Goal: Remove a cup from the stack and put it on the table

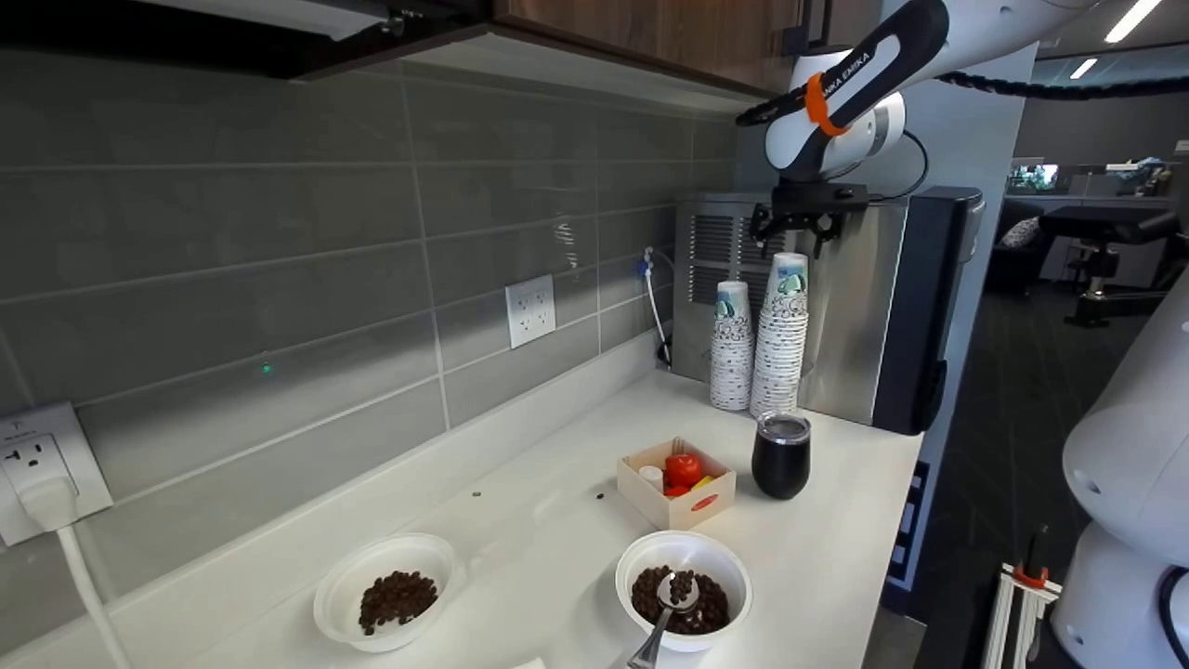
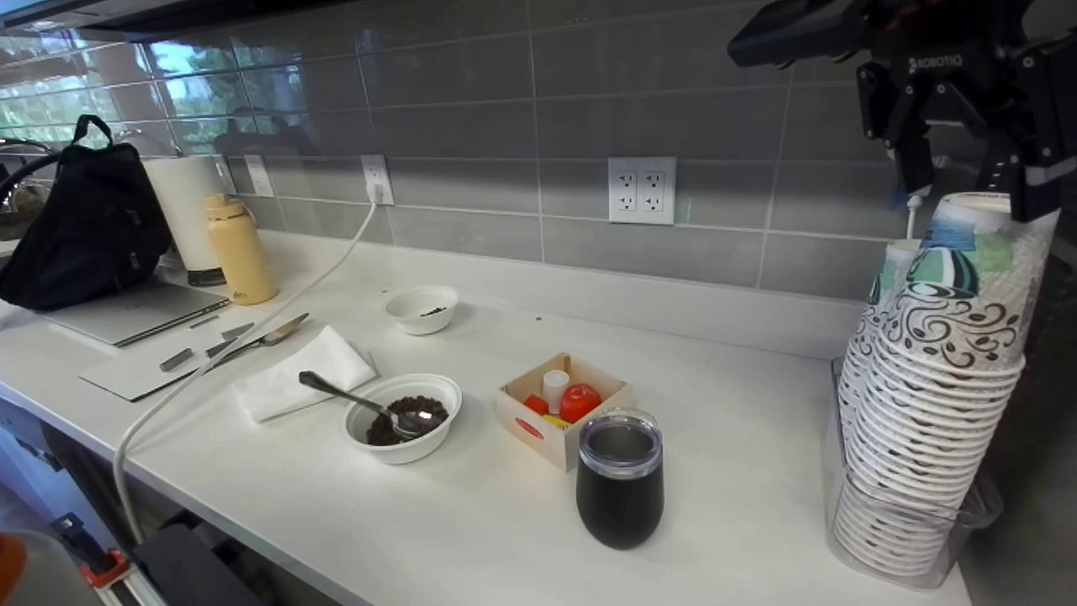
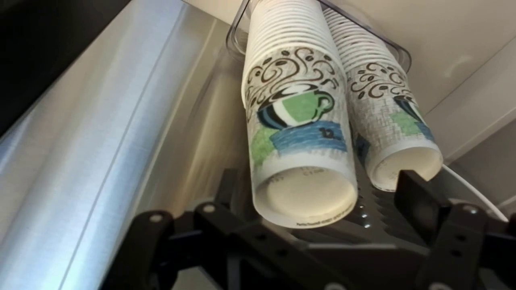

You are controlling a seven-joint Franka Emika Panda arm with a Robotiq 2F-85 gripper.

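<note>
Two stacks of upside-down patterned paper cups stand side by side at the counter's far end. The taller stack shows in both exterior views point(image 1: 781, 344) point(image 2: 947, 379) and in the wrist view point(image 3: 298, 108). The shorter stack point(image 1: 732, 353) is beside it, also in the wrist view point(image 3: 383, 104). A clear plastic holder point(image 2: 980, 515) surrounds their lower ends. My gripper point(image 1: 791, 245) is open just above the taller stack, pointing down. In the wrist view, its fingers point(image 3: 320, 193) lie either side of the top cup's base, apparently without touching. The white counter point(image 2: 740, 505) serves as the table.
A metal machine point(image 1: 845, 325) stands right behind the stacks, and a cabinet point(image 1: 650, 37) hangs overhead. A black tumbler point(image 1: 781, 460), a wooden box point(image 1: 664, 502) of small items and two white bowls point(image 1: 734, 557) point(image 1: 339, 595) stand on the counter. The tiled wall point(image 1: 511, 232) runs alongside.
</note>
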